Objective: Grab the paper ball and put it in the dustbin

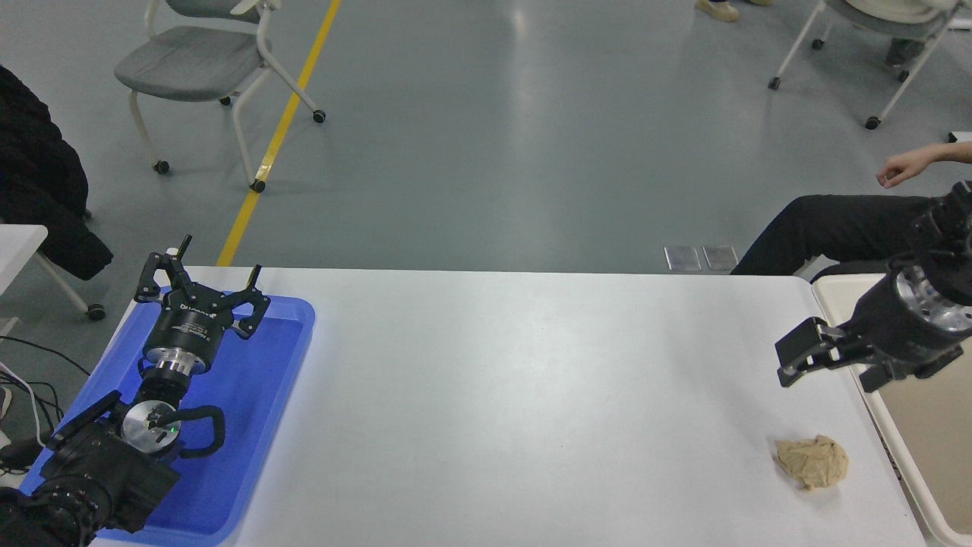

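Observation:
The tan-brown paper ball (pixel 812 461) lies on the white table (pixel 531 395) near its front right corner. The cream-beige dustbin (pixel 887 425) stands just right of the table, cut off by the picture's right edge. My right gripper (pixel 835 371) is open and empty. It hangs over the table's right edge and the dustbin's near rim, above and behind the ball and apart from it. My left gripper (pixel 199 289) is parked open over the blue tray at the lower left.
A shallow blue tray (pixel 266 395) lies on the table's left end under my left arm. A person sits beyond the far right corner, a black-clad leg (pixel 820 228) and a hand (pixel 896 169) showing. Chairs stand on the floor behind.

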